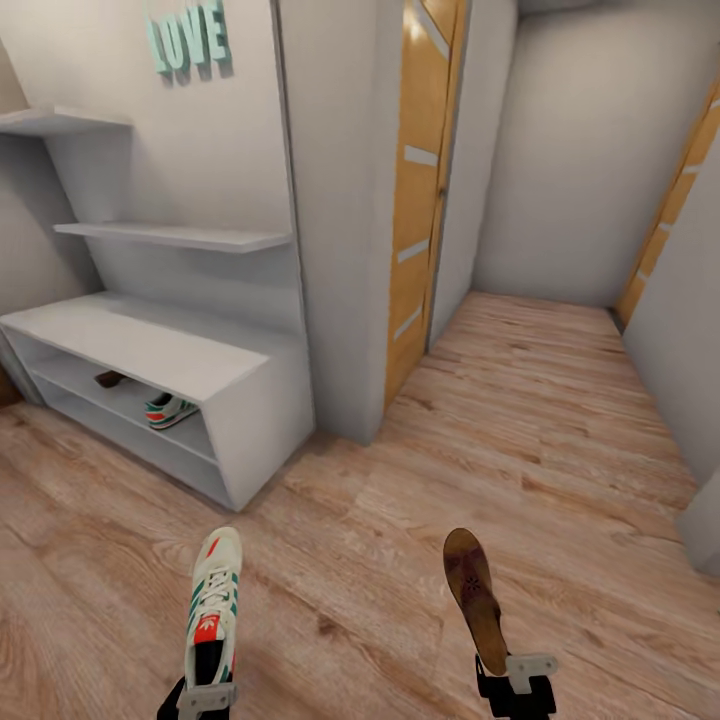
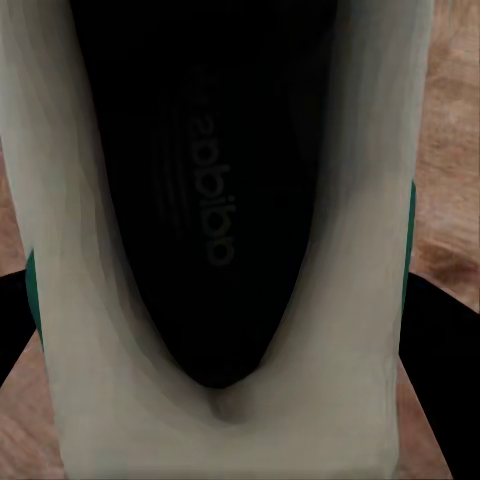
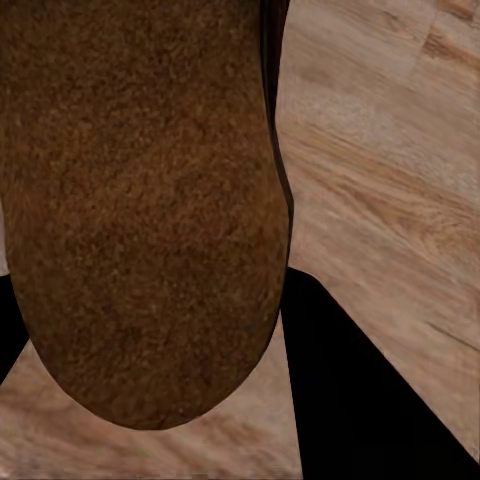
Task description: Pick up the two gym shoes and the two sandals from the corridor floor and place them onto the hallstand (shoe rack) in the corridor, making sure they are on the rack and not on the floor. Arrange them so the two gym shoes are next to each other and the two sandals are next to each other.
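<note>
My left gripper (image 1: 205, 694) is shut on the heel of a white gym shoe (image 1: 213, 600) with green stripes, held toe-forward above the corridor floor (image 1: 400, 520). The left wrist view looks into that shoe's dark insole (image 2: 225, 200). My right gripper (image 1: 515, 672) is shut on the heel end of a brown sandal (image 1: 473, 590), whose footbed (image 3: 140, 200) shows close up. The light-grey hallstand (image 1: 130, 340) stands ahead at the left. The other gym shoe (image 1: 170, 410) sits on its upper open shelf. A brown shape beside it, likely the other sandal (image 1: 110, 379), is mostly hidden under the bench top.
A grey wall pillar (image 1: 340, 250) rises right of the hallstand, with a wooden door (image 1: 420, 200) beyond it. Two staggered shelves (image 1: 170, 236) and teal LOVE letters (image 1: 188, 40) hang above. The corridor runs ahead to the right, with a grey wall (image 1: 680, 370) along it.
</note>
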### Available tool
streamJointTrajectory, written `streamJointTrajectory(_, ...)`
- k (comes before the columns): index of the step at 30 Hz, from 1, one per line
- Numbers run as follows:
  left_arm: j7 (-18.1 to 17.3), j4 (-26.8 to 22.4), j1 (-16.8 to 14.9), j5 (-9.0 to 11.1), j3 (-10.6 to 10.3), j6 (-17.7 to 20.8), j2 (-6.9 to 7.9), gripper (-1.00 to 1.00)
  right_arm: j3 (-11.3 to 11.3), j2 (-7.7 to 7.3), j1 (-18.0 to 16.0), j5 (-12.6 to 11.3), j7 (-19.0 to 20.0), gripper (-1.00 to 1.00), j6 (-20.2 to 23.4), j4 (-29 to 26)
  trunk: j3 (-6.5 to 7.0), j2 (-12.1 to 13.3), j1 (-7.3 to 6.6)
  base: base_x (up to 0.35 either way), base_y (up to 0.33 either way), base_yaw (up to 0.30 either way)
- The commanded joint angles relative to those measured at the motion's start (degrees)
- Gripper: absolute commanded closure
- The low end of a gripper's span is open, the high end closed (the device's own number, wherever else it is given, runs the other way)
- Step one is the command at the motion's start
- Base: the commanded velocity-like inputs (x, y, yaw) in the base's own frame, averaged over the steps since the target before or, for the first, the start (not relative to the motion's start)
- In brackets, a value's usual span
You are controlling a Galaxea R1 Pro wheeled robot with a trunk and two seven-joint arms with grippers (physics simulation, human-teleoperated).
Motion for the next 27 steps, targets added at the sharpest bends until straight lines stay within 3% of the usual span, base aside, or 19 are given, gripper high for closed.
streamJointTrajectory(1,0.25,0.04,-0.04,0.31,-0.47,-0.14,0.03,1.00,0.52,-0.01,-0.02,-0.74,-0.01,1.00,-0.18,0.00,-0.05,-0.02,-0.04,-0.281,0.213,0.277)
streamJointTrajectory(13,0.24,0.04,-0.04,0.34,-0.47,-0.14,0.02,1.00,0.51,-0.01,-0.02,-0.74,-0.01,1.00,-0.18,0.00,-0.05,-0.02,-0.04,-0.246,0.233,0.277)
streamJointTrajectory(27,0.26,0.04,-0.02,0.39,-0.47,-0.23,0.11,1.00,0.50,-0.01,-0.02,-0.74,-0.01,1.00,-0.18,0.00,-0.05,-0.02,-0.04,-0.010,0.301,0.277)
